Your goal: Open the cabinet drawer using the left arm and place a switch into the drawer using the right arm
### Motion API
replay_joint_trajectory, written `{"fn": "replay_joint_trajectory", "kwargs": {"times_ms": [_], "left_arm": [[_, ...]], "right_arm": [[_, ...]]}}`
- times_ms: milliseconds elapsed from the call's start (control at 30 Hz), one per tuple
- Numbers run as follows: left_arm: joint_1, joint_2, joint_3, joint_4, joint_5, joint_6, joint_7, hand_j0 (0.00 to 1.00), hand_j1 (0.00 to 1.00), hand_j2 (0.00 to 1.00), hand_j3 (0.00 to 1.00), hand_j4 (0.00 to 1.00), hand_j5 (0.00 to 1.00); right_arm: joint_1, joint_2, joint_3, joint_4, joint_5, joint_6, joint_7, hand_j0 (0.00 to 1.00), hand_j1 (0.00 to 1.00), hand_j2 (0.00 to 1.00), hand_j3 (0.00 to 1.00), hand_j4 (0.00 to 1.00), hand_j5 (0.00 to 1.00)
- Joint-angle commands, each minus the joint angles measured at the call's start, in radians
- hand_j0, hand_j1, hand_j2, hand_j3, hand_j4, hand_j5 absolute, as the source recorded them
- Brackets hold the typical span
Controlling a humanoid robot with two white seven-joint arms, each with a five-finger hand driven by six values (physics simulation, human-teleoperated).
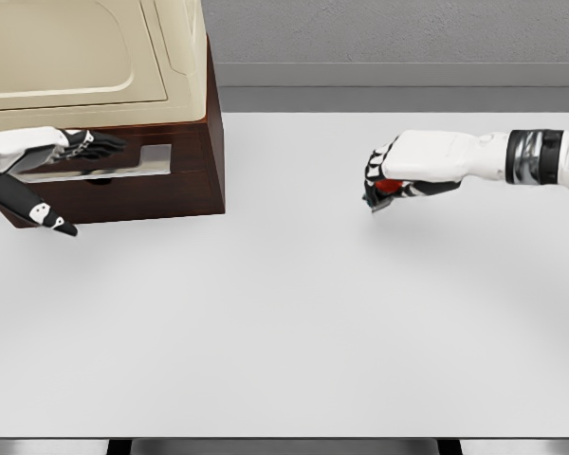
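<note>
A dark wooden cabinet (194, 161) with a cream top stands at the table's back left. On its front is a drawer with a shiny metal handle (123, 163). My left hand (90, 147) reaches across that handle, fingers stretched out flat and thumb hanging down, holding nothing. At the right, my right hand (381, 185) hovers over the table with its fingers curled around a small switch (386, 187), of which only a red and dark part shows. The drawer looks closed.
The white table (284, 322) spreads wide between the cabinet and the right hand. A grey wall runs behind its far edge. The table's front edge lies near the bottom of the view.
</note>
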Motion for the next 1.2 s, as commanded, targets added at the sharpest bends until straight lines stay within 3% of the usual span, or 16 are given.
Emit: {"fn": "replay_joint_trajectory", "kwargs": {"times_ms": [0,100,533,1167], "left_arm": [[0.002,0.001,0.010,-0.001,0.003,0.000,-0.001,1.00,1.00,1.00,1.00,1.00,1.00],[0.028,0.001,0.010,-0.010,0.009,0.000,-0.001,1.00,1.00,1.00,1.00,1.00,1.00],[0.032,0.076,0.008,-0.041,0.100,-0.001,-0.001,1.00,1.00,1.00,1.00,1.00,1.00],[0.087,0.104,0.007,-0.042,0.161,-0.004,-0.001,1.00,1.00,1.00,1.00,1.00,1.00]], "right_arm": [[-0.002,0.002,-0.002,-0.008,-0.008,0.003,0.000,0.43,0.43,0.43,0.43,0.43,0.43],[-0.017,0.005,-0.002,-0.017,-0.008,0.003,0.000,0.43,0.43,0.43,0.43,0.43,0.43],[-0.089,0.075,0.000,-0.025,-0.008,0.003,0.000,0.43,0.43,0.43,0.43,0.43,0.43],[-0.178,0.166,0.029,-0.057,-0.010,0.011,0.000,0.43,0.43,0.43,0.43,0.43,0.43]]}}
